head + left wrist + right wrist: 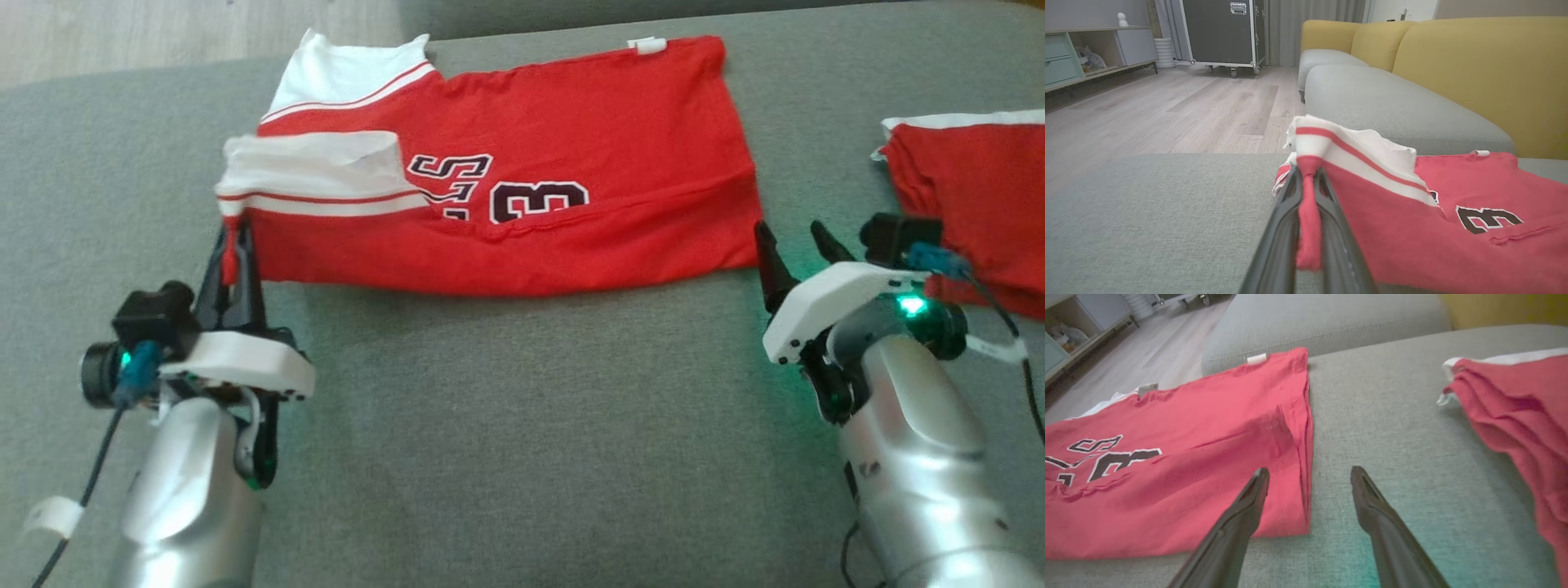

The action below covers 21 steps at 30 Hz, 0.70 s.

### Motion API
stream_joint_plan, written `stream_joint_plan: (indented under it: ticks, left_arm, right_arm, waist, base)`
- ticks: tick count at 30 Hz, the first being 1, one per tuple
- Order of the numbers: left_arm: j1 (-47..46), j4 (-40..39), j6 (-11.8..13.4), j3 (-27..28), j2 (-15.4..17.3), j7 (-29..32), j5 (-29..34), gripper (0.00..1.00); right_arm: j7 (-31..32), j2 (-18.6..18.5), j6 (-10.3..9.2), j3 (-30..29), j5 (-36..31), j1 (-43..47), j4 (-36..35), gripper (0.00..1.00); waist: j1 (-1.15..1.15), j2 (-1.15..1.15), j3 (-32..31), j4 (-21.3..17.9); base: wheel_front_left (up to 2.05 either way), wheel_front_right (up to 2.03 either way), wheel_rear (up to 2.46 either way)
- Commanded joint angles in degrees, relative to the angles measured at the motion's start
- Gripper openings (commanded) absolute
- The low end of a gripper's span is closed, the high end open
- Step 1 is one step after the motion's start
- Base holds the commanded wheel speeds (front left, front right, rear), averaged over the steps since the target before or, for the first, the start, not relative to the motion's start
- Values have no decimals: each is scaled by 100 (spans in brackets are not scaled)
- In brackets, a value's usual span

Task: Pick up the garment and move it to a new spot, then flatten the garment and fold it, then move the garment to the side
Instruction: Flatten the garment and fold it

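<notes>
The left end effector (235,241) is clamped on the near left corner of the jersey (588,139). The right end effector (792,237) stands open beside its lower right corner. The jersey lies upper middle on the grey sofa (506,408), seemingly mid-fold; moving it aside remains. Two red garments: the second garment (971,188) sits at the right edge.
</notes>
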Motion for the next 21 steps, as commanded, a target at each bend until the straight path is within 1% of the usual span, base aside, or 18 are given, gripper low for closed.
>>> stream_joint_plan:
  ticks: [1,3,4,5,10,11,12,13,16,21]
  left_arm:
    - [-214,-241,-19,75,94,-16,76,0]
    - [-215,-270,-33,7,62,-12,91,0]
    - [-215,-270,-33,7,62,-12,91,0]
    - [-215,-275,-47,-26,50,-12,95,0]
    - [-220,-259,-72,-133,17,-17,104,0]
    - [-225,-249,-71,-143,17,-20,102,0]
    - [-228,-238,-69,-147,21,-22,97,0]
    - [-229,-225,-58,-150,24,-24,95,0]
    - [-216,-170,-37,-132,51,-37,68,0]
    - [-114,-19,17,-65,118,-73,3,0]
  right_arm:
    - [136,30,-4,139,84,-346,135,100]
    - [284,30,-4,186,153,-509,482,100]
    - [284,30,-4,186,153,-509,482,100]
    - [343,30,-4,202,186,-587,649,100]
    - [606,30,-4,263,98,-947,1414,100]
    - [627,30,-4,280,69,-1016,1527,88]
    - [604,30,-4,285,0,-1089,1617,25]
    - [560,30,-4,288,-103,-1158,1691,0]
    - [415,30,-4,247,-410,-1338,1835,0]
    - [240,-69,-4,235,-686,-1485,1907,0]
  waist:
    - [0,0,25,66]
    - [0,0,45,122]
    - [0,0,45,122]
    - [0,0,53,147]
    - [0,0,92,243]
    - [0,0,97,256]
    - [0,0,100,266]
    - [0,0,97,272]
    - [0,0,63,270]
    - [0,0,-144,189]
  base:
    - [0,0,0]
    - [0,0,0]
    - [0,0,0]
    - [0,0,0]
    - [0,0,0]
    - [0,0,0]
    - [0,0,0]
    - [0,0,0]
    - [0,0,0]
    - [0,0,0]
